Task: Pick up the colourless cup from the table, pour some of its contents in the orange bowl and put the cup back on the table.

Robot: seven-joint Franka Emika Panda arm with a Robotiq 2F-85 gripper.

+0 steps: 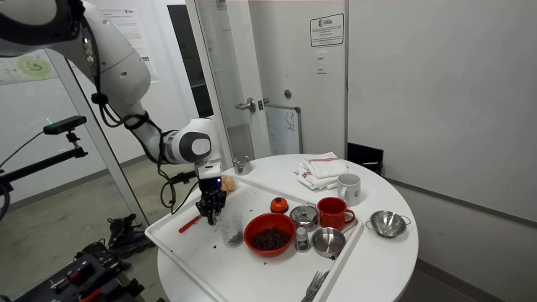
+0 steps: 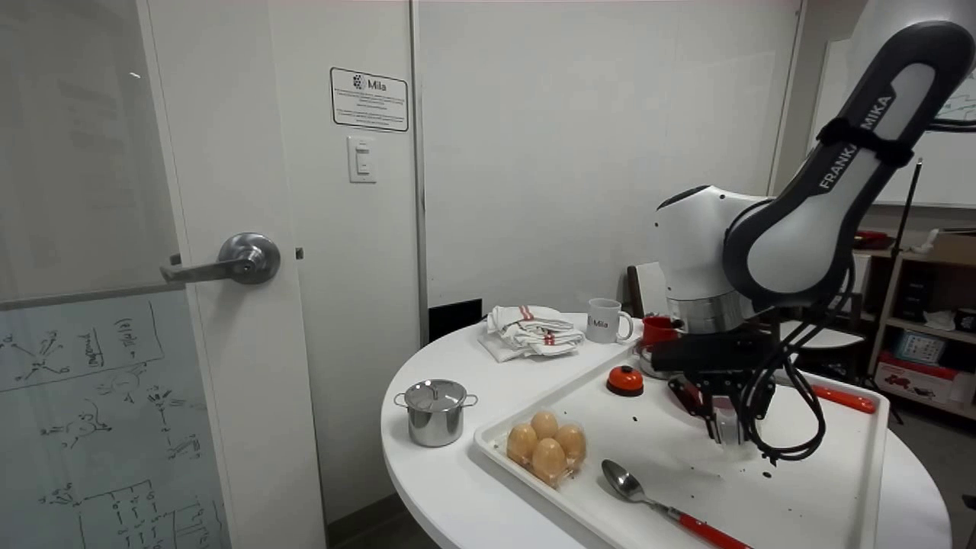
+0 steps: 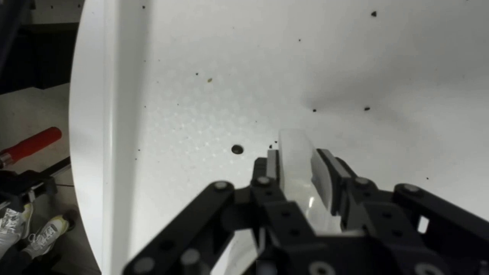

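White round worktop (image 1: 381,264) against a pale wall (image 1: 323,109), with a white tray (image 1: 251,281) on it. Drawn in to a narrow gap, the pincer (image 3: 297,162) has clear plastic gripped between its two fingers (image 3: 272,164): the colourless cup (image 1: 232,226), below and left of centre in an exterior view, just beside the red-orange bowl (image 1: 268,219). Counted: one such cup, one bowl holding dark bits (image 1: 272,240), one red mug (image 1: 331,218), one grey mug (image 1: 351,186), four brown eggs (image 2: 549,457), one colander (image 1: 388,224). See-through walls make the cup's outline faint; whether its base touches the tray is hard to tell. One fork (image 1: 314,284) is cut off at the bottom edge. In an exterior view, the arm (image 2: 793,259) and pincer mostly hide the bowl.
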